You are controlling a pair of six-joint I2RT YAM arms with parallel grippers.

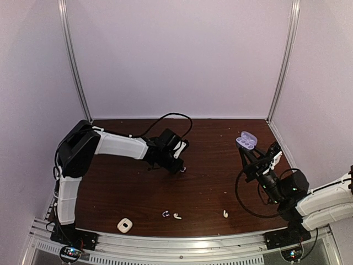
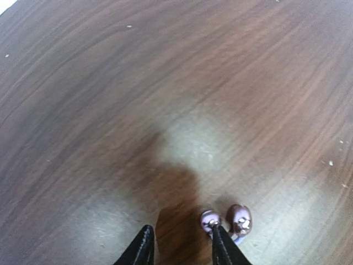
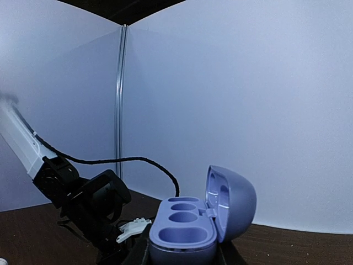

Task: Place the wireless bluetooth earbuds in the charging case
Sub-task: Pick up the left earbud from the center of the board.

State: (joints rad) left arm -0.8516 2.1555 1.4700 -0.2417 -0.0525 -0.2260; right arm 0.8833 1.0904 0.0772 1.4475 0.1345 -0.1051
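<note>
My right gripper (image 1: 249, 149) holds the purple charging case (image 1: 246, 140) up off the table at the right, lid open. In the right wrist view the case (image 3: 187, 226) sits upright between my fingers, its wells empty. My left gripper (image 1: 179, 164) is down at the table's middle. In the left wrist view it (image 2: 182, 236) stands open with one end of an earbud in the gap. This dark purple earbud (image 2: 238, 220) lies with an end on each side of the right fingertip (image 2: 219, 238), touching it. Another purple earbud (image 1: 165, 213) and two white ones (image 1: 177, 216) (image 1: 225, 213) lie near the front edge.
A small white case (image 1: 125, 224) sits at the front left by the rail. The left arm's black cable (image 1: 165, 118) loops over the back of the table. White walls close in the back and sides.
</note>
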